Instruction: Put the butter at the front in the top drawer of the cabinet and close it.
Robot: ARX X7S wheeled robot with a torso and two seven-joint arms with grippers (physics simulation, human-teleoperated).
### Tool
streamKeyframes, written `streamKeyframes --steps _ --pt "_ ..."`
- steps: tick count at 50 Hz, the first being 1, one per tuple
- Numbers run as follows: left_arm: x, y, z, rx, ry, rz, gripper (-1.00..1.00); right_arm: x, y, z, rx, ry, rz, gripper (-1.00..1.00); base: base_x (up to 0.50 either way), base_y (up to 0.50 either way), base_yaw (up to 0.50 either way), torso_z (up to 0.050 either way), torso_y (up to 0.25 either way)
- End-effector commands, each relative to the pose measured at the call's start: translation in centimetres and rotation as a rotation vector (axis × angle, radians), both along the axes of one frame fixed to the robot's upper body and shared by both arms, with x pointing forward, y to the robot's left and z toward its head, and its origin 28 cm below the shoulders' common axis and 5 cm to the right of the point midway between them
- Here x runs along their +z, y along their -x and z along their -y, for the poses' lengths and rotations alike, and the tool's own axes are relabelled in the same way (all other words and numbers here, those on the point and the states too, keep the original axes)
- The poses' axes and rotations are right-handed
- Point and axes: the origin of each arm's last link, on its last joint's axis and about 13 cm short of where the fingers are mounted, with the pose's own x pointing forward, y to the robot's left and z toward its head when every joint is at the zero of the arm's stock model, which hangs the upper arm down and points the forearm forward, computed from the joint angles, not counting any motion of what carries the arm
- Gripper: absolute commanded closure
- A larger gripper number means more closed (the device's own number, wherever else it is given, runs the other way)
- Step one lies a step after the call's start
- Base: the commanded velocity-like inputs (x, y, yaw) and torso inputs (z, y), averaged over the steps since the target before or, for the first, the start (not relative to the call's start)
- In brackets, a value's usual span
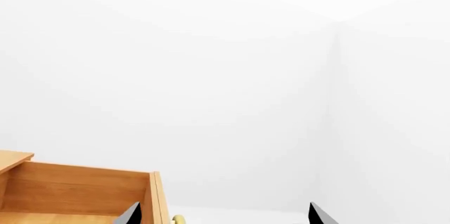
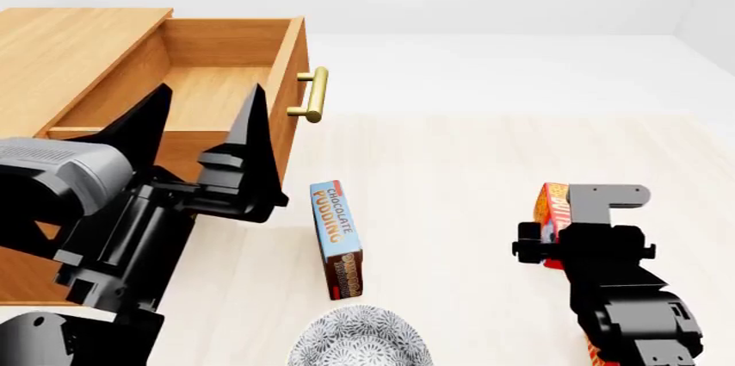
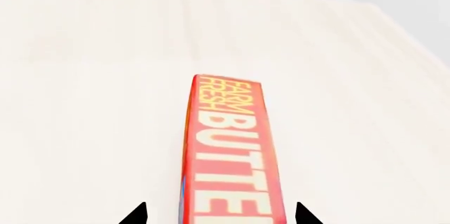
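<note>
A red butter carton [image 3: 232, 150] with yellow "FARM FRESH BUTTER" lettering stands on its narrow edge on the pale floor [image 2: 460, 168]. My right gripper [image 3: 221, 214] is open and straddles it, with a gap on each side. In the head view the butter [image 2: 552, 202] peeks out beside the right gripper [image 2: 574, 232]. The cabinet [image 2: 69, 47] stands at the left with its top drawer [image 2: 206, 90] pulled out, showing nothing inside. My left gripper [image 2: 201, 129] is open in front of the drawer, holding nothing. The left wrist view shows the drawer wall [image 1: 77, 187] and the open left gripper [image 1: 223, 214].
The brass handle [image 2: 312, 95] sticks out from the drawer front. A blue-and-brown chocolate pudding box [image 2: 336, 237] lies between the arms. A patterned grey bowl [image 2: 361, 340] sits at the near edge. A sliver of another red carton [image 2: 590, 350] shows beside the right arm.
</note>
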Motion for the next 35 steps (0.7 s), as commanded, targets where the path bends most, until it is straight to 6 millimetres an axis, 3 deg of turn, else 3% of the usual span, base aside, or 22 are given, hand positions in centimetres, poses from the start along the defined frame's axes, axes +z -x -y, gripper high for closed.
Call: streamKeyframes --steps 1,35 --pt "-0.06 -0.01 0.03 -0.001 -0.001 -0.001 -1.0 -0.25 -0.32 -0.04 -0.004 0.001 -0.014 -1.0 0.0 0.0 0.0 0.0 0.0" --pt "-0.09 -0.03 -0.07 0.005 -0.001 -0.002 -1.0 -1.0 -0.75 -0.36 -0.035 -0.009 -0.068 -1.0 0.0 0.0 0.0 0.0 0.0"
